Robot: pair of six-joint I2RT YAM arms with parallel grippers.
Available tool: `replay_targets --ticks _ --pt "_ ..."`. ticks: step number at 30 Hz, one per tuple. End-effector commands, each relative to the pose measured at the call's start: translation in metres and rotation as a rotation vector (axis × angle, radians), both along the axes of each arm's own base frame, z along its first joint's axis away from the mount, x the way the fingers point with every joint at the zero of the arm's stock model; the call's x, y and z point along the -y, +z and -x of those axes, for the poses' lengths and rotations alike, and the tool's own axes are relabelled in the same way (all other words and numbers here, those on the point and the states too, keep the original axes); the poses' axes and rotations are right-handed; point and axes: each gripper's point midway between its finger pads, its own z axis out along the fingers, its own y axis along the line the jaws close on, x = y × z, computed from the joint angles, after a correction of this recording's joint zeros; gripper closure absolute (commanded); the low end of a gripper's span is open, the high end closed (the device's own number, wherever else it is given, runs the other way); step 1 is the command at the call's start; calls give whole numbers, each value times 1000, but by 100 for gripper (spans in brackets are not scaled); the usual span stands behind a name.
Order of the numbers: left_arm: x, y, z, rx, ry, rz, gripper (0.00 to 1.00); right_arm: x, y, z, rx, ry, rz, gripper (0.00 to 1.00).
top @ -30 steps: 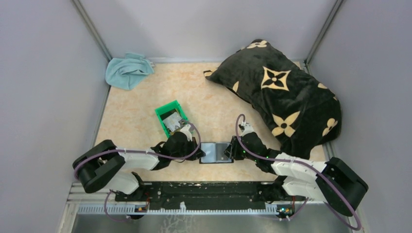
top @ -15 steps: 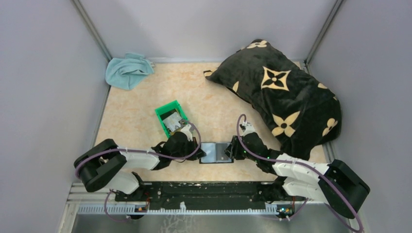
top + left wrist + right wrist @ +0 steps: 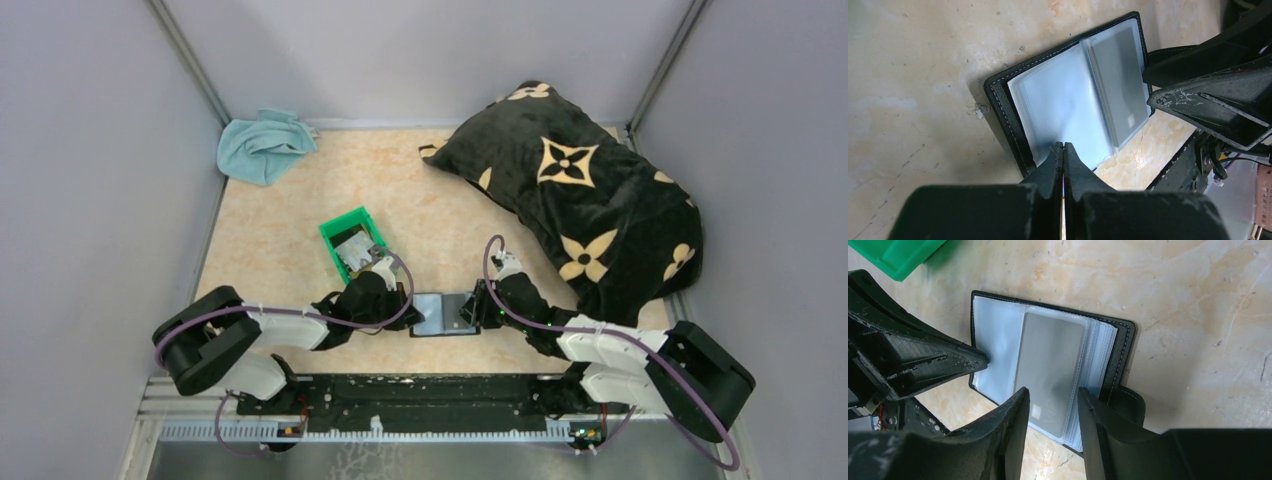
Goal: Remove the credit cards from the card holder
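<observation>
The card holder (image 3: 443, 314) lies open on the table near the front edge, between my two grippers. In the left wrist view it (image 3: 1013, 105) shows clear sleeves, with a pale grey card (image 3: 1118, 85) in the right-hand sleeve. My left gripper (image 3: 1063, 145) is shut, and its tips press on the empty left sleeve. My right gripper (image 3: 1050, 396) is open, with its fingers either side of the near end of the grey card (image 3: 1050, 357), just above the holder (image 3: 1123, 355). Several cards (image 3: 354, 250) lie in the green bin.
The green bin (image 3: 336, 228) stands just behind my left gripper (image 3: 405, 305), and its corner shows in the right wrist view (image 3: 898, 255). A black pillow with tan flowers (image 3: 580, 190) fills the back right. A light blue cloth (image 3: 262, 145) lies at the back left.
My right arm has shifted very slightly. The holder and my left gripper have stayed where they were.
</observation>
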Motion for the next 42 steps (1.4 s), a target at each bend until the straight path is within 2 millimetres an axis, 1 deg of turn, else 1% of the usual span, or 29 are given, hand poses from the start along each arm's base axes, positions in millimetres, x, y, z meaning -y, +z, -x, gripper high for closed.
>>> replay_targets --ticks 1,6,13,27,32,38,42 --pt "-13 -22 6 -44 12 -75 100 -12 19 1 28 45 -35 59" --pt "-11 -24 6 -52 7 -73 100 -20 31 4 49 60 -50 62" --pt "-10 -25 7 -57 4 -69 100 -23 24 8 34 66 -42 62" --pt "-10 -33 11 -81 -3 -70 100 -33 44 3 69 85 -74 62" --pt "-10 -35 12 -85 -3 -72 100 -38 49 5 72 97 -85 63" --pt "-8 -37 13 -93 -10 -67 100 -49 57 14 73 131 -121 63" --pt "-7 -38 13 -98 -13 -63 100 -52 60 15 78 138 -123 63"
